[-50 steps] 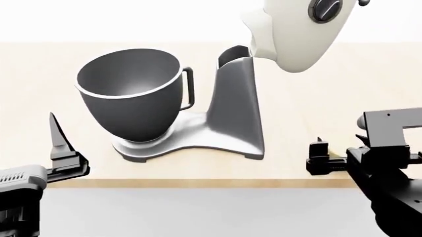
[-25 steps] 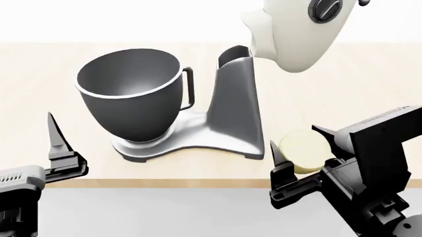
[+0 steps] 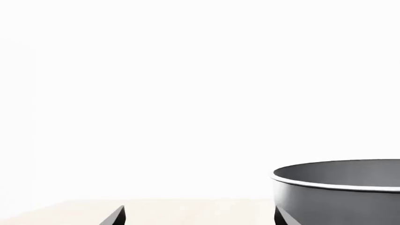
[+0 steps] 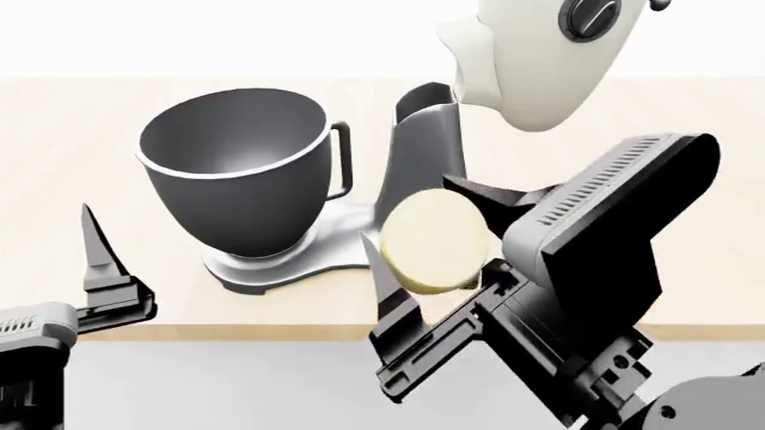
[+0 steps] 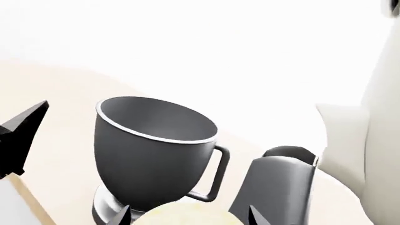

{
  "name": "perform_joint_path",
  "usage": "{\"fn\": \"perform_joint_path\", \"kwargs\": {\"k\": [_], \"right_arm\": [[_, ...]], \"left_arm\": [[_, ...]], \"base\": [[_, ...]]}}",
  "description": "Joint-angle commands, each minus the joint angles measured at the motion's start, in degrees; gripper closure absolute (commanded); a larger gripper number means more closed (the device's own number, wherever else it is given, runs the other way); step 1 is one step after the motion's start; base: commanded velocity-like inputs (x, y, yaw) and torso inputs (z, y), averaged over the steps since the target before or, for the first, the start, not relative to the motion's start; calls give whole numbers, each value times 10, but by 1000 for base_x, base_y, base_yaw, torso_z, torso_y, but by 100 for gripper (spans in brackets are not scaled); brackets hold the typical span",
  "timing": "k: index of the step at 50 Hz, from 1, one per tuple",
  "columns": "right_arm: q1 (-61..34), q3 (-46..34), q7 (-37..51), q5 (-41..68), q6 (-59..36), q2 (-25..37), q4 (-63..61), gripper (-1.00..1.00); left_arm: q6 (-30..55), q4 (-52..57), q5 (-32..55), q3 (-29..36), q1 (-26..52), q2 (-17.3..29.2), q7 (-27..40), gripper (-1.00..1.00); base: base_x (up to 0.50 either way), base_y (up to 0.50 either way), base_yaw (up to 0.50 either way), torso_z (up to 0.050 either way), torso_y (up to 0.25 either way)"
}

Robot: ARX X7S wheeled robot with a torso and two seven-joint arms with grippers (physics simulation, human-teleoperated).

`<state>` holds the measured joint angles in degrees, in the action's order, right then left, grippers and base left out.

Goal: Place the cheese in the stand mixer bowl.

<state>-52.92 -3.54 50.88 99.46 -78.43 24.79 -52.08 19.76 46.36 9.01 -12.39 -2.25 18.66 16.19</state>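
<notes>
We hold cheese [image 4: 433,242] pinched in right gripper [image 4: 428,235], lifted clear of table [image 4: 72,197]. Stand mixer bowl [image 4: 239,179] lies to our left, open mouth up, near. Right arm nearer. Left gripper [image 4: 102,260] spread, empty, beside bowl.

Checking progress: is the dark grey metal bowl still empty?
Empty: dark grey metal bowl shows bare interior; pale yellow cheese sits in right hand.

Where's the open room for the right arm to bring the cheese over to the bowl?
Free: above the stand mixer bowl, left of the mixer column, and its empty inside. Crowded: in front of the mixer column, where the right tool holds the cheese.
</notes>
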Motion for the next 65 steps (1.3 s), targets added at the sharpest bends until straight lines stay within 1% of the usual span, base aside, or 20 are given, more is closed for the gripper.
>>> {"fn": "perform_joint_path", "kwargs": {"k": [1, 5, 11, 14, 20, 38, 43, 49, 59, 60, 65], "right_arm": [[-31, -93, -220, -293, -4, -79, 49, 100], [-48, -172, -284, -403, 58, -88, 114, 100], [-60, -209, -319, -440, 94, -107, 177, 100], [-51, -226, -322, -458, 104, -98, 170, 100], [-31, -215, -333, -466, 127, -76, 178, 100], [-34, -220, -328, -460, 133, -71, 180, 100], [-51, -234, -344, -474, 152, -81, 197, 100], [-117, -244, -388, -488, 184, -115, 244, 100], [-171, -264, -438, -514, 229, -147, 321, 100], [-182, -269, -454, -523, 244, -161, 358, 100], [-201, -294, -496, -552, 286, -184, 439, 100]], "left_arm": [[1, 2, 2, -1, -1, 3, 2, -100], [3, 4, 2, -2, 0, 5, 3, -100], [4, 3, 2, 0, 1, 7, 4, -100], [1, 0, 2, 0, 0, 7, 5, -100], [2, -1, -1, 6, 1, 7, 6, -100], [1, -2, 1, 7, 1, 10, 10, -100], [7, 1, 2, 6, 3, 13, 11, -100], [6, -1, 3, 6, 4, 14, 13, -100], [4, -3, 3, 9, 3, 15, 14, -100], [2, -4, 2, 9, 2, 15, 14, -100], [-3, -8, 2, 10, 0, 14, 14, -100]], "base": [[0, 0, 0, 0, 0], [0, 0, 0, 0, 0], [0, 0, 0, 0, 0], [0, 0, 0, 0, 0], [0, 0, 0, 0, 0], [0, 0, 0, 0, 0], [0, 0, 0, 0, 0], [0, 0, 0, 0, 0], [0, 0, 0, 0, 0], [0, 0, 0, 0, 0], [0, 0, 0, 0, 0]]}}
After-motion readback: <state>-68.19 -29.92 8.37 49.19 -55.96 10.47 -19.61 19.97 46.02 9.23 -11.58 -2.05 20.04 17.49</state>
